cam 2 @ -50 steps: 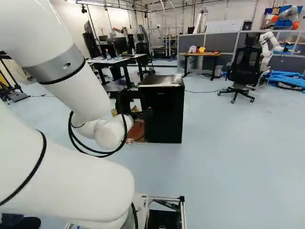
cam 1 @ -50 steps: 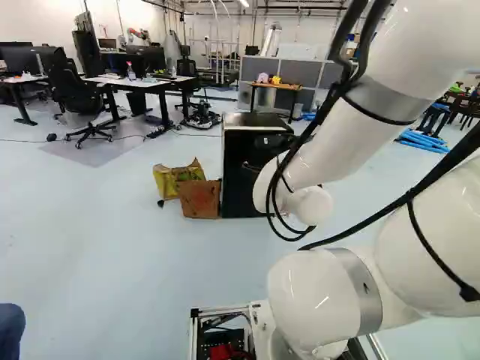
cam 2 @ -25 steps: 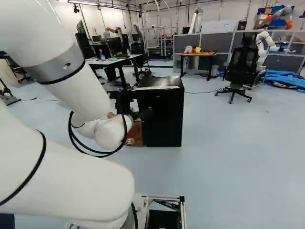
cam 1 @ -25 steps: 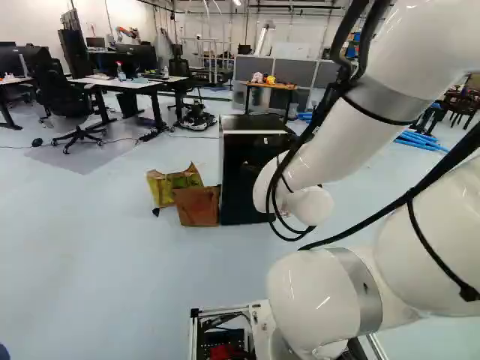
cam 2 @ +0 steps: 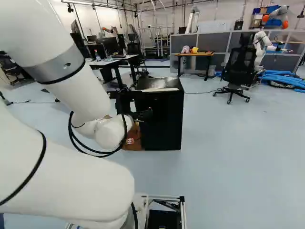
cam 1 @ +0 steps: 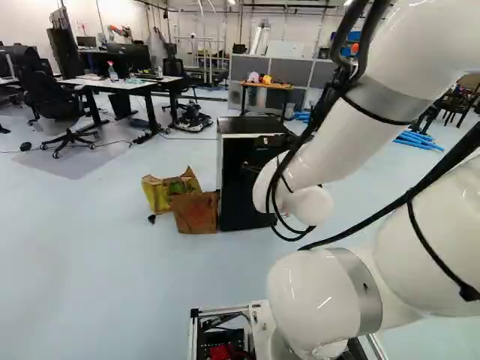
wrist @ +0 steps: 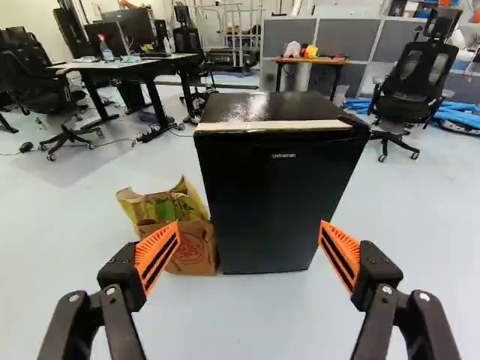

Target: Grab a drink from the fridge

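Jaws point(cam 2: 138, 106) gape wide; fridge point(wrist: 266, 107) ahead, door point(wrist: 262, 206) apparently closed.

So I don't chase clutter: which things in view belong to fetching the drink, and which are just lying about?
For the job:
- fridge, door closed; no drink visible
- end effector, open, short of the fridge

Just lying about:
- brown paper bag
- yellow bag
- office chairs
- blue tubes

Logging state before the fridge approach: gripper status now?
Gripper: open, fingers wide apart, nothing between them; black fridge ahead, not gripped.
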`<state>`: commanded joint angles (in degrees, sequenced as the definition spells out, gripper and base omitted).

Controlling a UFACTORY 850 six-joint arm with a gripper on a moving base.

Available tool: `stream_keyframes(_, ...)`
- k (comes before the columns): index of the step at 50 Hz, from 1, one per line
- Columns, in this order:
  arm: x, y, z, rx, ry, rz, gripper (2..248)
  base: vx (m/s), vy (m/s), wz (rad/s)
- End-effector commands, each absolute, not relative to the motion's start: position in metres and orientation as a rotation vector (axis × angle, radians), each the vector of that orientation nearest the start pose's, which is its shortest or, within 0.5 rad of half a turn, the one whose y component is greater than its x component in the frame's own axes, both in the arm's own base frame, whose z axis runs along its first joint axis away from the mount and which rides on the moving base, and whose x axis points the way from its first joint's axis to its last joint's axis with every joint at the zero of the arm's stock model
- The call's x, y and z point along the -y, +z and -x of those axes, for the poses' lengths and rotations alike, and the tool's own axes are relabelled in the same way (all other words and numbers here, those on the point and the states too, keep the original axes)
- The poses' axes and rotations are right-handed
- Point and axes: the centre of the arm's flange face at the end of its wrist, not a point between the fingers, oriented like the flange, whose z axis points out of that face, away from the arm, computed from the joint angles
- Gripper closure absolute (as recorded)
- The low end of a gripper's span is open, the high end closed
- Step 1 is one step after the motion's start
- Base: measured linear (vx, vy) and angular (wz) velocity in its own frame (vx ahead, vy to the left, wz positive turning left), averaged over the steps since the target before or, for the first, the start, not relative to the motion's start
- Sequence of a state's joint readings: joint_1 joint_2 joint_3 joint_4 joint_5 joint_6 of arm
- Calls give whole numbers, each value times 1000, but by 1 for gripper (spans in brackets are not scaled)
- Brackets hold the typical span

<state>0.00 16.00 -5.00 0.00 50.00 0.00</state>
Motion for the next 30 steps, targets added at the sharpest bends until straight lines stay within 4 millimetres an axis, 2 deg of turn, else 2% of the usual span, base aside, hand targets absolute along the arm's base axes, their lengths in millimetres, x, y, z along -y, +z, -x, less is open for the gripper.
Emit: stream_keyframes(30, 0, 366, -270, 0, -1824, 2558, 3, 67, 41, -9)
